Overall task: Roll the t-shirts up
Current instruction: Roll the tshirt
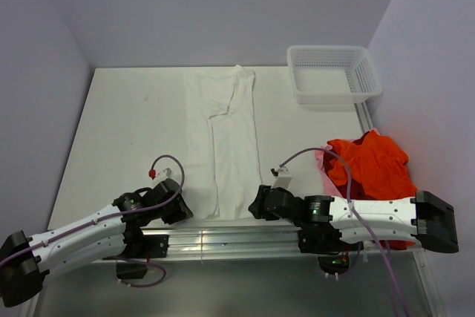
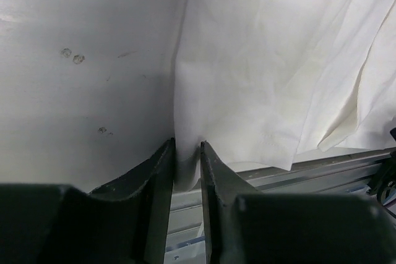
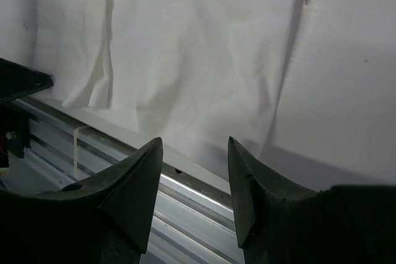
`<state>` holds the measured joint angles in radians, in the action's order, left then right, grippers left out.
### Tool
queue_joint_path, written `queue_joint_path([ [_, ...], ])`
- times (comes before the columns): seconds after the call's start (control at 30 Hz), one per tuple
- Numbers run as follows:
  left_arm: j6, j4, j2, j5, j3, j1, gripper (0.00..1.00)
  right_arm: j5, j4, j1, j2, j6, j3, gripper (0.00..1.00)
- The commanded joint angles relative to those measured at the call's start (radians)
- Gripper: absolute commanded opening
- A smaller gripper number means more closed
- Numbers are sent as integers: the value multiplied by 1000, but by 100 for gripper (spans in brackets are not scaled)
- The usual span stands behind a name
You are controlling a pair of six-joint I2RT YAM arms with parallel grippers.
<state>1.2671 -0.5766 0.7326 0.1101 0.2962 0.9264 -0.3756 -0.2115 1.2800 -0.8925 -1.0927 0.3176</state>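
Note:
A white t-shirt lies folded into a long narrow strip down the middle of the table. My left gripper sits at its near left corner, slightly open around the edge of the white cloth. My right gripper is at the near right corner, open, its jaws over the table's edge just short of the hem. A bright orange-red t-shirt lies crumpled at the right, behind my right arm.
A white plastic mesh basket stands at the far right corner. An aluminium rail runs along the near edge. Walls close in the table at the left, back and right.

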Motion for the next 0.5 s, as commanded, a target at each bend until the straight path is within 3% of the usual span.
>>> queue_joint_path([
  [0.0,-11,-29,-12,-7,32,3,29,56,-9,-7,-12,-53,-21,54],
  [0.47,-3,-23,-16,-6,12,3,30,10,-111,-7,81,-102,-46,54],
])
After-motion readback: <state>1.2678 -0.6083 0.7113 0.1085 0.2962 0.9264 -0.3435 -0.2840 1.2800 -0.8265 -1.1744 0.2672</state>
